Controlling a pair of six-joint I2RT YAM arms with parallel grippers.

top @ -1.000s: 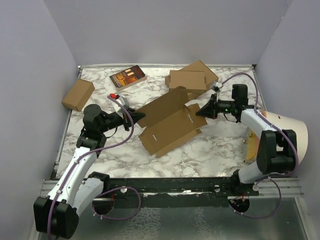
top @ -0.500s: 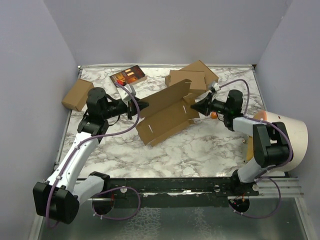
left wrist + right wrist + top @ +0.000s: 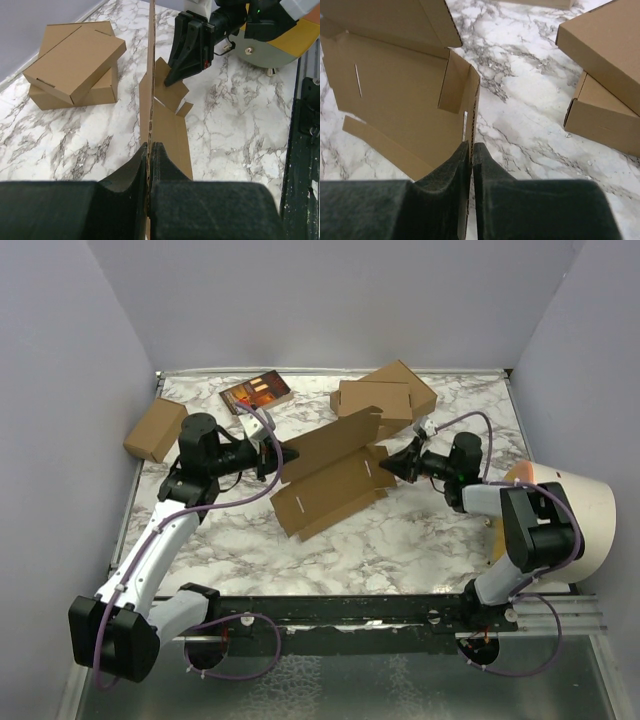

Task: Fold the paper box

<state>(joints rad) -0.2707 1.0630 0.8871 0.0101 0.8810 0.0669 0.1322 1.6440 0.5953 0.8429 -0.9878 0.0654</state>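
The paper box (image 3: 330, 475) is a brown die-cut cardboard sheet in the middle of the table, partly folded, its far panel raised. My left gripper (image 3: 290, 456) is shut on the raised panel's left edge; in the left wrist view the panel (image 3: 150, 75) runs edge-on from between the fingers. My right gripper (image 3: 394, 468) is shut on the upright side flap at the box's right end; the flap (image 3: 471, 107) stands edge-on between the fingers in the right wrist view. The right gripper also shows in the left wrist view (image 3: 172, 80).
A stacked pair of folded brown boxes (image 3: 385, 395) lies just behind the sheet. A small brown carton (image 3: 156, 429) sits at the far left. A dark booklet (image 3: 256, 393) lies at the back. A white and orange object (image 3: 560, 495) stands at the right edge.
Both grippers moved inward and the sheet shifted left and folded further: the far panel stands steeper and the right end flap is upright. The right arm lowered toward the table.
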